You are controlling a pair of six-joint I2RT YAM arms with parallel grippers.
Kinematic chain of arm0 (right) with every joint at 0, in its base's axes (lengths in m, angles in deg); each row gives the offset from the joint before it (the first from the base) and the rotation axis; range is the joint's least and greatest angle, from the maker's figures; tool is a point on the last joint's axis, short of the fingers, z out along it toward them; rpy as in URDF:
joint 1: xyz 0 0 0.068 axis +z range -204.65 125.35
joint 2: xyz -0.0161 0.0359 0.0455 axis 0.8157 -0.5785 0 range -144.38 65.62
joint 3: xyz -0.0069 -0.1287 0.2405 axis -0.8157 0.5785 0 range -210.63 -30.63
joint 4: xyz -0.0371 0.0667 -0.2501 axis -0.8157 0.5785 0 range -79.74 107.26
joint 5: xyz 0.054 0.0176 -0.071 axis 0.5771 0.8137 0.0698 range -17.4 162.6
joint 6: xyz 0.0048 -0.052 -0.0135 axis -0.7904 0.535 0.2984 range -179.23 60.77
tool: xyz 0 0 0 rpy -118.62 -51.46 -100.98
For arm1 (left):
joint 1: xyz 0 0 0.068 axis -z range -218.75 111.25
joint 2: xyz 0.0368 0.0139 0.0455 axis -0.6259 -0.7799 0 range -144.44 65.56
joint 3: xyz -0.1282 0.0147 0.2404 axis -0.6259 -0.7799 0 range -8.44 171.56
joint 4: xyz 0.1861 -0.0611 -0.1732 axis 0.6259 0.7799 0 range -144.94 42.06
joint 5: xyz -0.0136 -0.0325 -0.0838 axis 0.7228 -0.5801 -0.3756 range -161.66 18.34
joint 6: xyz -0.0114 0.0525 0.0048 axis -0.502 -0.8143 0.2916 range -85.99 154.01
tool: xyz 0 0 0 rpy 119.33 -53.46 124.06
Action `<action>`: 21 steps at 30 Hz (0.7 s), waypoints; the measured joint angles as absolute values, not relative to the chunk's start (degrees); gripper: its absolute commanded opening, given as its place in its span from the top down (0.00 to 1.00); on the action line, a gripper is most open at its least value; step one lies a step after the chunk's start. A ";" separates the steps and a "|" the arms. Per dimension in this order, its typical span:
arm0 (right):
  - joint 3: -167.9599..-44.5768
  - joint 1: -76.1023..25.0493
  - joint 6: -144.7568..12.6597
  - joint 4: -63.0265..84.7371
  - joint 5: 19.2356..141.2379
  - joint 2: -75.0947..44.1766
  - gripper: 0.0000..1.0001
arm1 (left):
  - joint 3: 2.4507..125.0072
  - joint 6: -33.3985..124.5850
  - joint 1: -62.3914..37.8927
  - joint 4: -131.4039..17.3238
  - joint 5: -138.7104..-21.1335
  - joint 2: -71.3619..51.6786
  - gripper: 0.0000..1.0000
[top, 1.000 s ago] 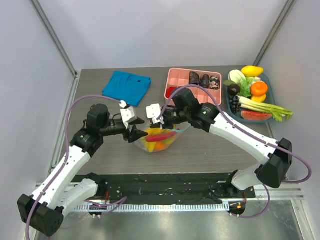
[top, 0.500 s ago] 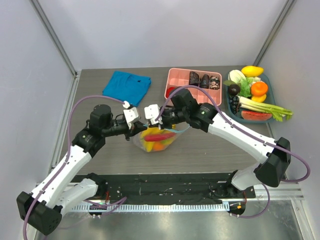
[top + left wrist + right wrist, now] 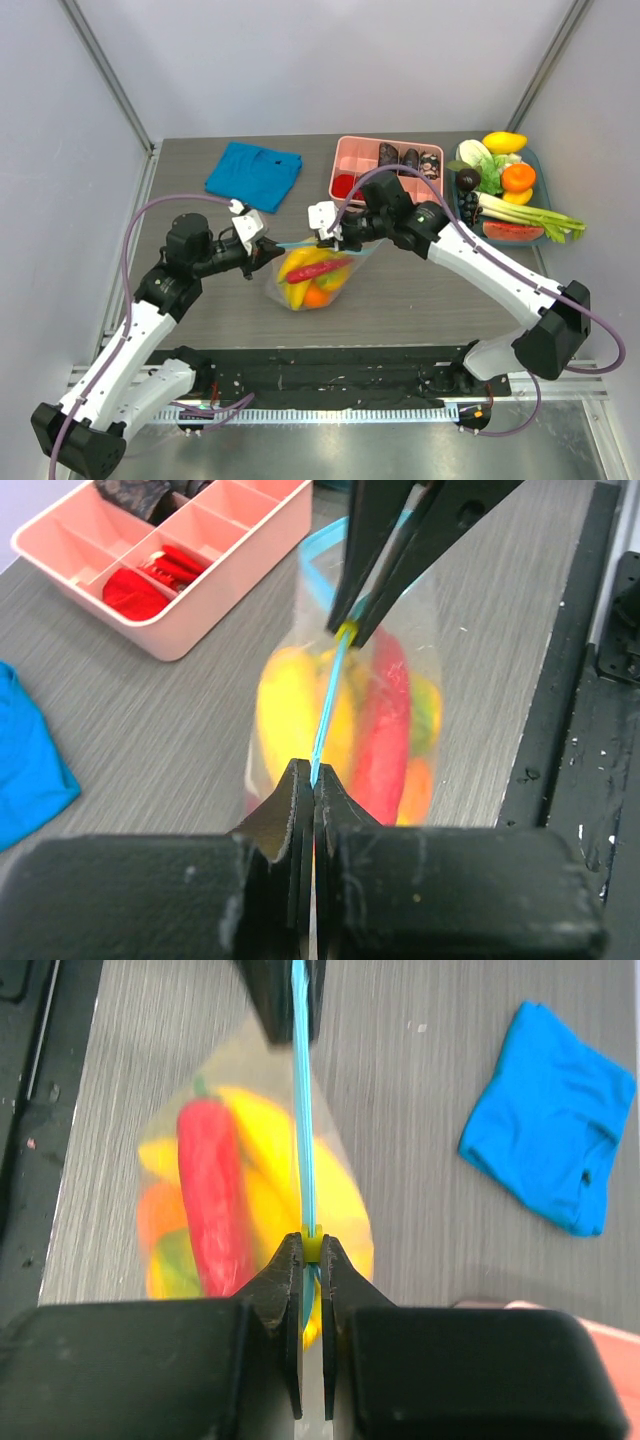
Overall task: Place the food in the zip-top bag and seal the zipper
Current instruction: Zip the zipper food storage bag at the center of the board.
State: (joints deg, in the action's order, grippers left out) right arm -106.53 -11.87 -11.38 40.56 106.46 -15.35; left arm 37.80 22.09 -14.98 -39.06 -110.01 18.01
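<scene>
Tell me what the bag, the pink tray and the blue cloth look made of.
The bag: thin clear plastic film, glossy; the food shows through it. The pink tray: likely hard moulded plastic, smooth, with stiff even dividers. The blue cloth: soft matte fabric, folded, with creases and a seam.

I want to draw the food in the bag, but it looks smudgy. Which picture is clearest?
Left wrist view: the food is soft and hazy behind the zip-top bag. Right wrist view: just as blurry, though the zipper looks crisp. Top external view: sharpest, but everything is small.
</scene>
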 measured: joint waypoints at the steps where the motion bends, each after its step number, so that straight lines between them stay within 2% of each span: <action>1: -106.12 -12.46 -11.09 41.20 106.51 -15.06 0.99 | 37.56 22.20 -15.24 -39.06 -109.62 18.28 1.00; 21: -98.82 -29.20 0.73 57.66 105.33 -6.21 0.99 | 36.38 24.43 -16.71 -40.08 -103.71 18.19 1.00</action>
State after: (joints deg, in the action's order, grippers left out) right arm -98.82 -29.20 0.73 57.66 105.33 -6.21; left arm 36.38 24.43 -16.71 -40.08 -103.71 18.19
